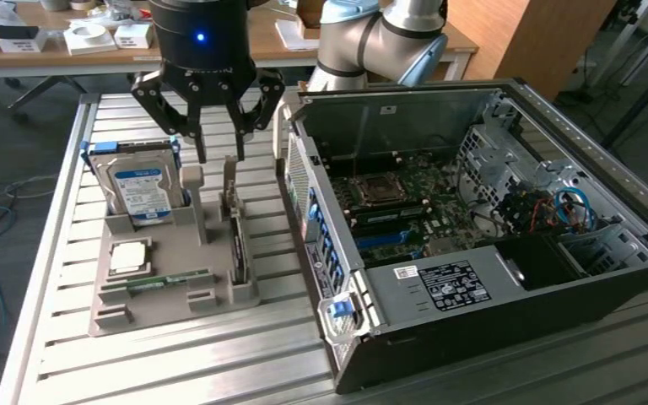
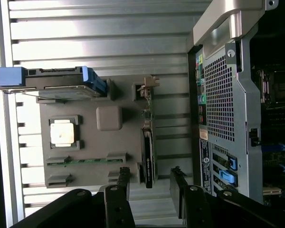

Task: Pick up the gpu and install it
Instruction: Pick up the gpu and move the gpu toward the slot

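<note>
Fingers (image 1: 200, 139): spread wide, gripping nothing.
Gripper (image 1: 219, 150): upper left of exterior view, pointing straight down over the gpu (image 1: 235, 232) in grey tray (image 1: 192, 256).

Silver-grey arm (image 1: 358, 42) had pale blue joint caps; black gripper (image 1: 220, 153) had cylindrical body, blue light (image 1: 198, 37), linkage jaws.

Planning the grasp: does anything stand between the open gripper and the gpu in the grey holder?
Nothing visible does. The black gripper hangs open above the thin black gpu card with its silver bracket, standing on edge in the grey plastic holder. The silver, blue-labelled hard drive stands apart, toward the exterior view's left.
</note>
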Available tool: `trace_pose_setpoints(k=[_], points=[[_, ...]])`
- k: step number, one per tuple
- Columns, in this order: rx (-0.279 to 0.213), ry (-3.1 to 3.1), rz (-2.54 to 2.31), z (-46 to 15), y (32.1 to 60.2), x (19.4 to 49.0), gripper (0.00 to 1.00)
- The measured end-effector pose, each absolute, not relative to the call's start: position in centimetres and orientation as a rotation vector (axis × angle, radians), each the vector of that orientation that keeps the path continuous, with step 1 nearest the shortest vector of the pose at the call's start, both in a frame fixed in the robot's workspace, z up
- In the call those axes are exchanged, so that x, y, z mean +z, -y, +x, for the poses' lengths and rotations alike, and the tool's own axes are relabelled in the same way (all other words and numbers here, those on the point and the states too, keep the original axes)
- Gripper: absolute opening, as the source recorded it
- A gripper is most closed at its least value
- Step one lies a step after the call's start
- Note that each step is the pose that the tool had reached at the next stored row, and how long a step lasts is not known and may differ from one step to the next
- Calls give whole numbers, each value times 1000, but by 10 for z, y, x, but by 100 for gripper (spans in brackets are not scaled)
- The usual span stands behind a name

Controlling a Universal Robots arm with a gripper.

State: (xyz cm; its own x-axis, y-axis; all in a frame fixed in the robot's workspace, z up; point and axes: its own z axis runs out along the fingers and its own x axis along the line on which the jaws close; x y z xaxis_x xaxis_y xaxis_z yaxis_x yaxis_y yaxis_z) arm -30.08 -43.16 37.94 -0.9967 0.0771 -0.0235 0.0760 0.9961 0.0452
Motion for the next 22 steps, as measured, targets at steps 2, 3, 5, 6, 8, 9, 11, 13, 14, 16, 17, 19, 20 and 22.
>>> trace_pose_setpoints(k=[2,3,5,6,8,9,11,13,14,16,17,19,20,22], points=[[69,-3113,119,-301,432,379,47],[69,-3114,119,-301,432,378,47],[69,-3114,119,-301,432,377,47],[69,-3114,119,-301,432,377,47],[69,-3114,120,-301,432,375,47],[69,-3114,119,-301,432,375,47],[69,-3114,119,-301,432,374,47],[69,-3114,119,-301,432,373,47],[69,-3114,119,-301,432,372,47],[69,-3114,119,-301,432,371,47],[69,-3114,119,-301,432,371,47],[69,-3114,119,-301,432,370,47],[69,-3114,119,-301,432,369,47],[69,-3114,119,-301,432,368,47]])
